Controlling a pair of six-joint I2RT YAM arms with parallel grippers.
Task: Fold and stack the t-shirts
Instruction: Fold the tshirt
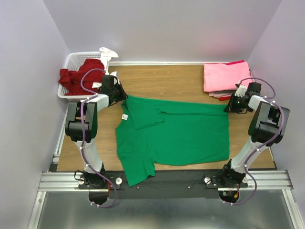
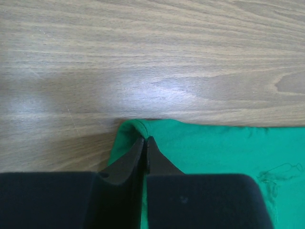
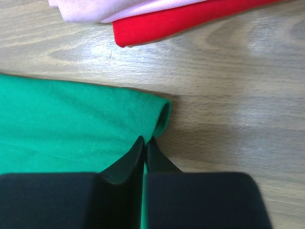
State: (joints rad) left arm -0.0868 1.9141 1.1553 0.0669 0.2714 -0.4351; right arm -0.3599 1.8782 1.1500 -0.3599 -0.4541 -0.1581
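A bright green t-shirt (image 1: 176, 136) lies spread on the wooden table, one sleeve folded in over its chest and its white neck tag (image 1: 125, 117) showing. My left gripper (image 1: 125, 98) is at the shirt's far left corner. In the left wrist view it (image 2: 144, 139) is shut, pinching a fold of the green cloth (image 2: 214, 148). My right gripper (image 1: 229, 107) is at the far right corner. In the right wrist view it (image 3: 145, 140) is shut on the green hem (image 3: 159, 114), which curls up beside the tips.
A folded stack of pink t-shirts (image 1: 221, 76) lies at the back right, with a red edge (image 3: 190, 19) under the pink (image 3: 105, 7). A white slotted basket (image 1: 71, 62) at the back left holds a dark red t-shirt (image 1: 78, 76) and a white item (image 1: 107, 52).
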